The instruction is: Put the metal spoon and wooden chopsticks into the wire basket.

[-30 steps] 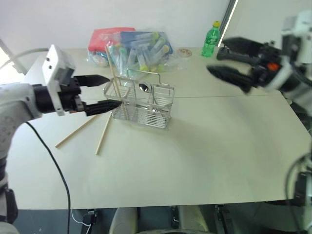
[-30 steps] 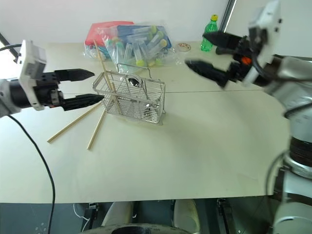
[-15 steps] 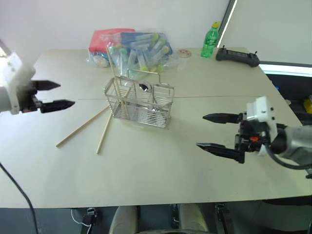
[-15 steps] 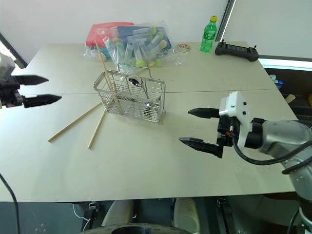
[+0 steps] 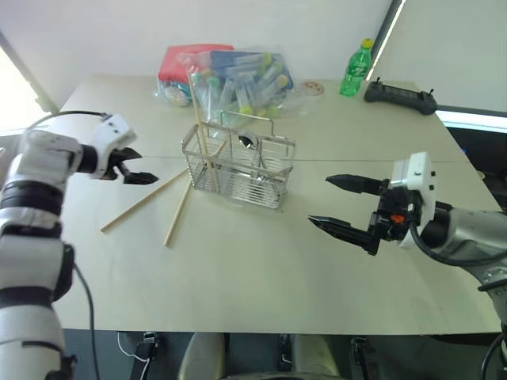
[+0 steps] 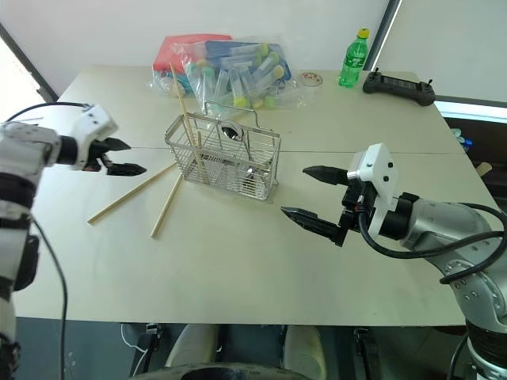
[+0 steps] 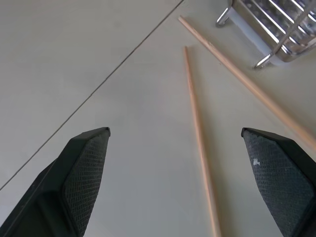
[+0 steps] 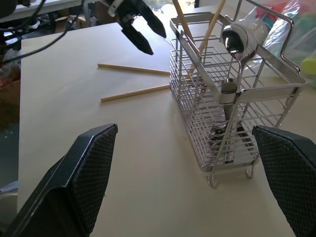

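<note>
Fingers on my right gripper point(image 6: 313, 194) hang spread wide and empty nearest me, well above the pale beige worktop point(image 6: 238, 269) and well clear of the basket; a second ago this arm was raised near the green bottle, so it has dropped back and seems parked. Further out, two long pale tan wooden chopsticks point(image 5: 142, 202) lie loose on the worktop just left of the rectangular silver wire-grid basket point(image 5: 238, 166), their far ends near its foot. My left gripper point(image 5: 133, 166) has swung away from the basket wall and come down toward those two sticks; its fingers stand well apart with nothing between them, and the wrist view looks down at a slant on one stick point(image 7: 197, 138) lying between them. Inside the basket, the small shiny metal spoon point(image 8: 232, 74) already stands bowl up in a compartment, and two more chopsticks lean upright in the left end. I judge the spoon done and two sticks in, so picking up the loose pair is what remains.
</note>
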Available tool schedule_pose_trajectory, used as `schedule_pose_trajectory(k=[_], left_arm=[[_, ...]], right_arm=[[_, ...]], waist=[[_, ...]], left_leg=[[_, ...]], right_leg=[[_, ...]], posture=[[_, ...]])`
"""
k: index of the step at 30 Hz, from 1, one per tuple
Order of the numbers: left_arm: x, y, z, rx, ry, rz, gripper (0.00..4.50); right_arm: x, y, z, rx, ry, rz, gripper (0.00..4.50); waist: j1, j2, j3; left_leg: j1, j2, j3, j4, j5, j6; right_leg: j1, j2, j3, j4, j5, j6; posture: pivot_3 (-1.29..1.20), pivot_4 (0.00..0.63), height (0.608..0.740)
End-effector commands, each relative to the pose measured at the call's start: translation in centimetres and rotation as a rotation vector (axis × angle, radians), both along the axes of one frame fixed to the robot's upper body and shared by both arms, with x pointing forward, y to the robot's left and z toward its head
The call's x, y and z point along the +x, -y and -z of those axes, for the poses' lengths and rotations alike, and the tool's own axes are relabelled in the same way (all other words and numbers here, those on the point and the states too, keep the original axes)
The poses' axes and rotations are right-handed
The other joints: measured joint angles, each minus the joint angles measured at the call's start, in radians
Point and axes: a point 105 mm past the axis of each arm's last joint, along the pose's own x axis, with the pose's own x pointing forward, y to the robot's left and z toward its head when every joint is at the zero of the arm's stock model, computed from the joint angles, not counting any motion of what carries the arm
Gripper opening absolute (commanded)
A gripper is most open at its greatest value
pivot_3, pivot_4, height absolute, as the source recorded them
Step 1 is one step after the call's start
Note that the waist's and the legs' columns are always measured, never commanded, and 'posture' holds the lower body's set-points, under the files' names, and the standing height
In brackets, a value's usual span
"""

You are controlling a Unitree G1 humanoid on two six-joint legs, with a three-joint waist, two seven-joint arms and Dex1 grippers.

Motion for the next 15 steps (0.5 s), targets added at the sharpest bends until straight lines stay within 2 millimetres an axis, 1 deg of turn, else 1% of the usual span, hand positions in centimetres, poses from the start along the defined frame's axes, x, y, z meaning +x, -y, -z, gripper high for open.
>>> schedule_pose_trajectory(k=[1,5,7,12,15], left_arm=[[0.5,-0.2,0.1,0.077,0.009,0.000,4.50],[1.0,0.3,1.3,0.134,-0.009,-0.004,4.50],[1.2,0.5,1.8,0.154,-0.017,-0.005,4.50],[1.7,1.1,2.6,0.182,-0.010,-0.023,4.50],[2.0,1.5,2.7,0.187,-0.001,-0.030,4.50]], right_arm=[[-1.1,-0.3,-0.7,-0.002,0.036,-0.006,4.49],[-3.4,-0.8,0.0,-0.039,0.002,-0.079,4.49],[-4.2,-0.8,0.4,-0.047,-0.017,-0.090,4.49],[-4.7,-0.6,0.4,-0.034,-0.022,-0.066,4.49],[-4.8,-0.7,0.5,-0.025,-0.024,-0.061,4.49]], waist=[[-0.006,-0.001,0.000],[-0.006,-0.001,0.000],[0.000,-0.002,0.000],[0.003,-0.003,0.000],[0.004,-0.004,0.000]], left_leg=[[0.000,0.000,0.000,0.000,0.000,0.001],[0.001,0.000,-0.001,0.000,-0.002,0.003],[0.000,0.000,-0.001,0.000,-0.002,0.003],[0.001,0.000,-0.001,0.002,-0.002,0.003],[0.002,0.000,-0.001,0.003,-0.002,0.003]], right_leg=[[-0.001,0.000,0.000,0.000,0.000,0.000],[-0.001,0.001,-0.001,0.002,0.000,0.001],[0.000,0.000,-0.001,0.002,0.000,0.001],[0.002,0.000,-0.001,0.001,0.000,0.001],[0.004,0.000,-0.001,0.001,-0.002,0.002]], posture=[[0.00,0.150,0.691],[0.00,0.150,0.691],[0.00,0.150,0.691],[0.00,0.150,0.691],[0.00,0.150,0.691]])
